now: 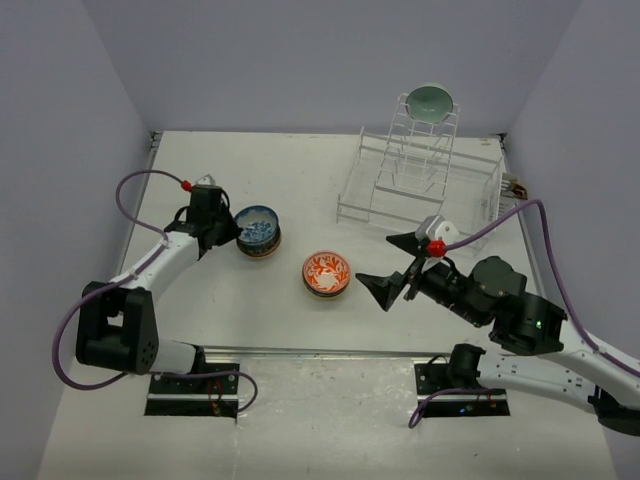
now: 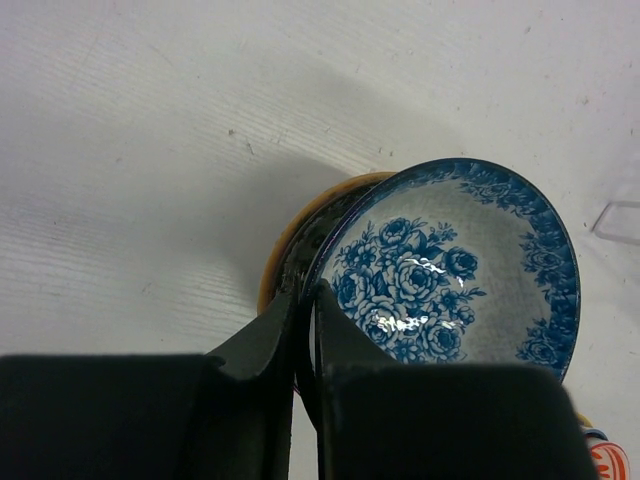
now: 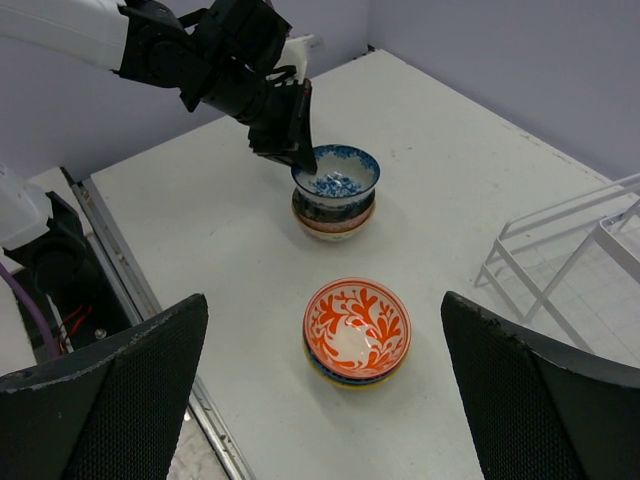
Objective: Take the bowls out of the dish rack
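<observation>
The dish rack (image 1: pixel 420 175) stands at the back right, with a green bowl (image 1: pixel 429 100) upright in its tall tier. A blue floral bowl (image 1: pixel 258 228) sits on top of a stack of other bowls at the left. My left gripper (image 1: pixel 234 228) is shut on its near rim; the left wrist view shows the jaws (image 2: pixel 305 300) pinching the rim of the blue bowl (image 2: pixel 450 270). An orange-patterned bowl (image 1: pixel 327 270) tops a second stack at the centre. My right gripper (image 1: pixel 395 262) is open and empty, hovering right of the orange bowl (image 3: pixel 357 328).
The rack's white wire base (image 3: pixel 560 250) reaches into the right wrist view at the right. The blue bowl's stack (image 3: pixel 336 205) and the left arm (image 3: pixel 230 60) lie beyond the orange bowl. A metal rail (image 1: pixel 320 352) runs along the table's near edge.
</observation>
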You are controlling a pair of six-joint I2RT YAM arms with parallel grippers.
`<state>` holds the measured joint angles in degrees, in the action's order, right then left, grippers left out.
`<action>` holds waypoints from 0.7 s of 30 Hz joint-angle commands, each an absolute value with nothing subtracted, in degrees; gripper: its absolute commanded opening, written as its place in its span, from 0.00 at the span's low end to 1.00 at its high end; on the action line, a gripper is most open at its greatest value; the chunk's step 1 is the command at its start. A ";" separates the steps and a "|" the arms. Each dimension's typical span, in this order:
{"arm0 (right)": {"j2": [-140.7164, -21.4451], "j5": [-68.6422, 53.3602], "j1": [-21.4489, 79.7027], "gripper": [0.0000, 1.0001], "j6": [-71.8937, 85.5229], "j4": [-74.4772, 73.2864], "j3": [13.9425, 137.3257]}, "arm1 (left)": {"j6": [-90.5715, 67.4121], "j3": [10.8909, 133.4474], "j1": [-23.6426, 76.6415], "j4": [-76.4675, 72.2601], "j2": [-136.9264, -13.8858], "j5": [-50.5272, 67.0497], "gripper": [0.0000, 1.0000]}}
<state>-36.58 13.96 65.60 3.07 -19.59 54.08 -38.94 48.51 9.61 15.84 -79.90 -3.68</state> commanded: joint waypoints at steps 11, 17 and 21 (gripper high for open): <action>-38.40 15.63 65.74 0.99 5.27 -18.45 54.75 | -39.55 50.01 9.23 13.27 -78.75 1.40 0.19; -48.24 18.38 62.94 0.99 10.19 -26.36 61.16 | -39.81 49.31 9.23 14.50 -76.82 2.19 0.21; -53.86 15.66 60.91 0.99 11.25 -26.98 63.63 | -39.64 48.87 9.23 15.55 -76.20 2.64 0.28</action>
